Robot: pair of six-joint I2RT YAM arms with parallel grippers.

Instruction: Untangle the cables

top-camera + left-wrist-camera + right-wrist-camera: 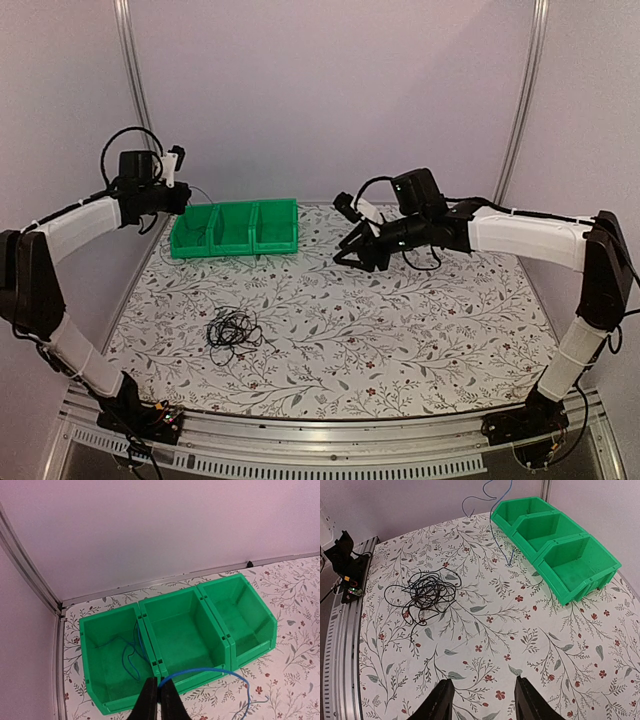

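The green bin [227, 642] fills mid-frame in my left wrist view. Its left compartment holds a loop of the thin blue wire [210, 669], which my left pincer [159, 700], pressed together, pinches. My right pincer [482, 685] hangs spread above the flowered table [545, 645]. The tangled black cables [425, 590] lie on its near side, left of centre, well apart from the bin.

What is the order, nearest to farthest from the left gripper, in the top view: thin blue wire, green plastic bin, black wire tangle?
1. Thin blue wire: pinched in the left gripper.
2. Green plastic bin: just below it, far left.
3. Black wire tangle: on the near side, left of centre.
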